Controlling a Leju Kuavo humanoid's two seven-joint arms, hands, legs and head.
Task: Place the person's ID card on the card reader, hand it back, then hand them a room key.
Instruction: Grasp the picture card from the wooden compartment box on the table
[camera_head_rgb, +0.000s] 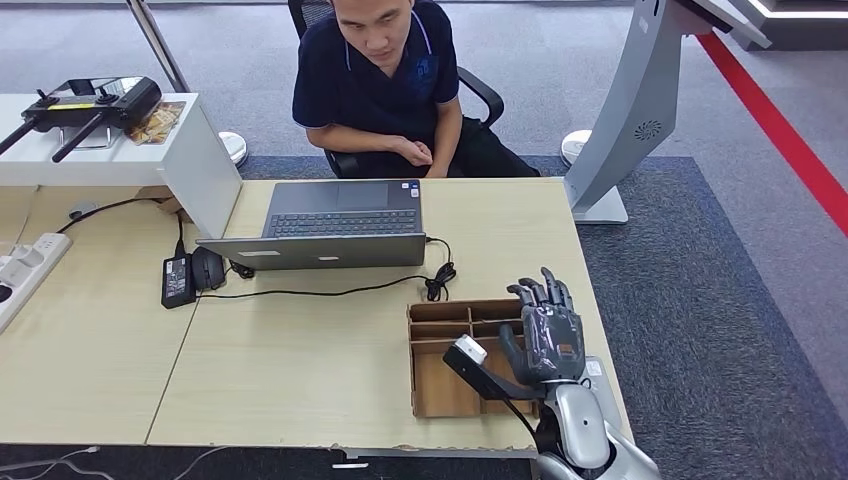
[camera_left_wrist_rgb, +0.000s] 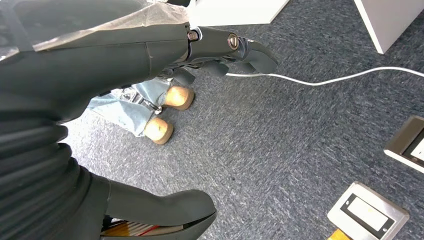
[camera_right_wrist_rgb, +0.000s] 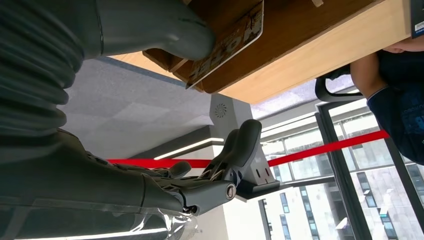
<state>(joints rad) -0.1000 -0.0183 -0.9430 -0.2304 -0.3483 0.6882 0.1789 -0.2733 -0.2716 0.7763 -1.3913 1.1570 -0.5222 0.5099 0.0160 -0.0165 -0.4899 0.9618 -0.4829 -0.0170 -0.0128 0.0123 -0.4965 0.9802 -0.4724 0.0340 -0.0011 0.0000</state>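
Room key card (camera_right_wrist_rgb: 227, 42), printed with lettering, lies in the brown wooden organizer tray (camera_head_rgb: 430, 385) on the desk (camera_head_rgb: 300, 370), just beside the thumb of the right hand (camera_head_rgb: 545, 335), whose fingers are spread and hold nothing.

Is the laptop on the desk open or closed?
Open. The laptop shows its keyboard and touchpad facing the seated person, with the lid folded down towards the robot's side of the desk.

Open laptop (camera_head_rgb: 335, 225) at centre of frame, black power brick (camera_head_rgb: 177, 281) to its left, white power strip (camera_head_rgb: 25, 268) at left edge, grey kiosk stand (camera_head_rgb: 640, 110) upper right.
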